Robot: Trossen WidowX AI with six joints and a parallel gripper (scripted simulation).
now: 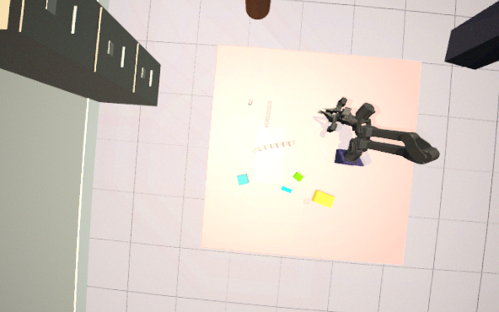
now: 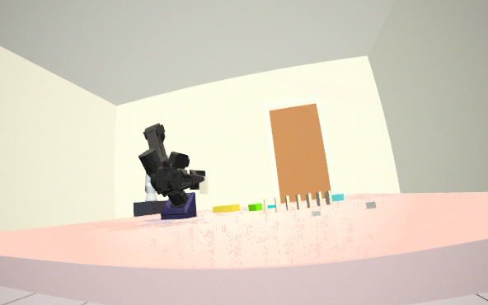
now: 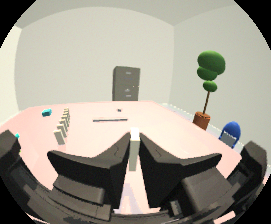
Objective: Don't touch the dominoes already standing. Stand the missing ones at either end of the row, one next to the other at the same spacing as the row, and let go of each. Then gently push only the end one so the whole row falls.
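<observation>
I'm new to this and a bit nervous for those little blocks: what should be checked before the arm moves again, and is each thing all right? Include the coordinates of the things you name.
1. Jaws (image 1: pixel 320 111) (image 2: pixel 204 178) gripping a domino (image 2: pixel 204 185) (image 3: pixel 134 150): ok.
2. Held domino raised off the table (image 1: pixel 352 228) (image 2: pixel 229 251) (image 3: pixel 96 145): ok.
3. Row of dominoes (image 1: pixel 275 146) (image 2: pixel 298 202) (image 3: pixel 60 137) all standing: ok.
4. Jaws away from the row: ok.
5. Held domino in its place at a row end: not ok.
6. Exact spacing for it: cannot tell.
</observation>
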